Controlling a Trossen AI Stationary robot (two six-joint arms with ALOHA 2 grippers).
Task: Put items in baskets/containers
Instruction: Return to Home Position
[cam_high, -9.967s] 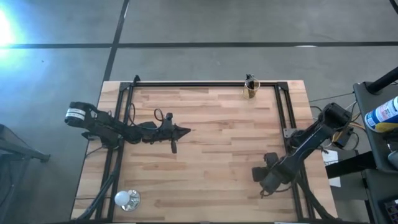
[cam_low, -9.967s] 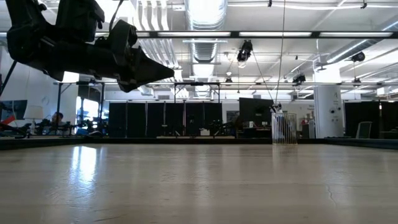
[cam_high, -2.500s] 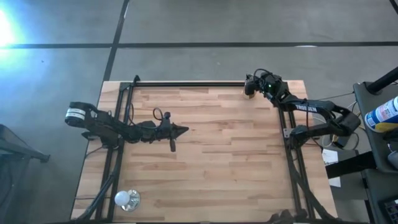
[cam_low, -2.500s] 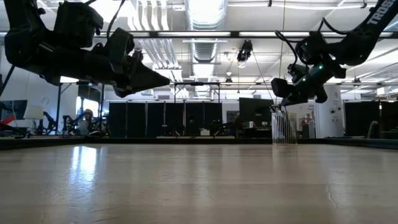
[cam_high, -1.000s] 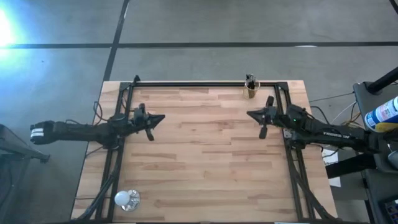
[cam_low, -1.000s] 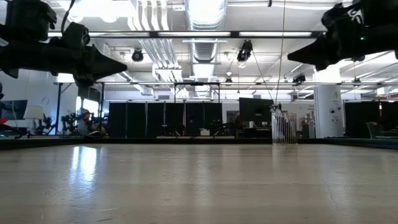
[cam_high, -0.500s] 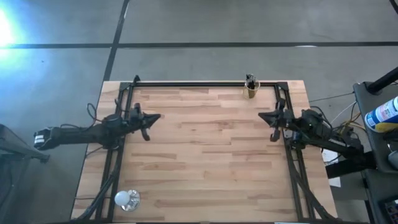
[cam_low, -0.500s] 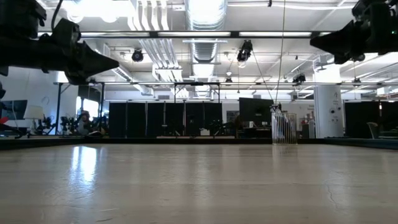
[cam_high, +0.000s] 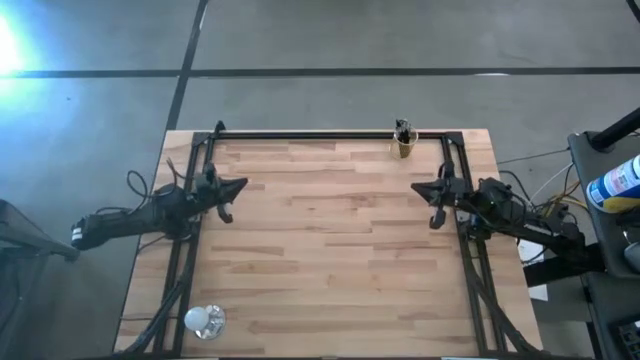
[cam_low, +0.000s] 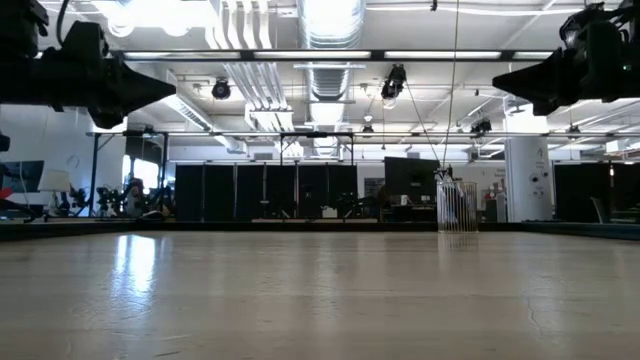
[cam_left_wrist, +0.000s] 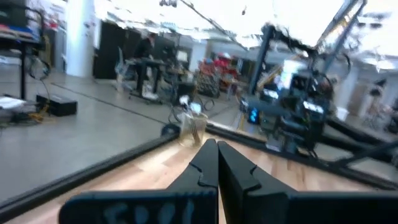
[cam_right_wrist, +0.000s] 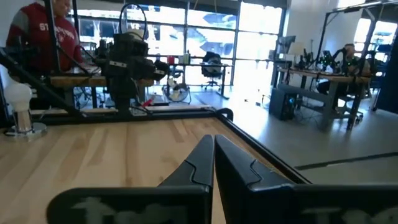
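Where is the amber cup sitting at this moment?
In the high view the amber cup stands at the table's far edge, right of centre, by the black frame rail, dark sticks in it; the right gripper hangs nearest, apart from it.

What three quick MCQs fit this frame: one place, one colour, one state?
1. Where does the amber cup stand?
A. near-left corner
B. dead centre
C. far edge, right of middle

2. What colour is the ball?
A. white
B. red
C. green

3. How are the left gripper and the right gripper?
A. both wide open
B. both shut, holding nothing
C. left shut on a stick

Answers:
1 C: the high view shows it at the far edge, right of middle.
2 A: it is shiny white, at the near-left corner.
3 B: each wrist view shows them closed tip to tip with nothing between.
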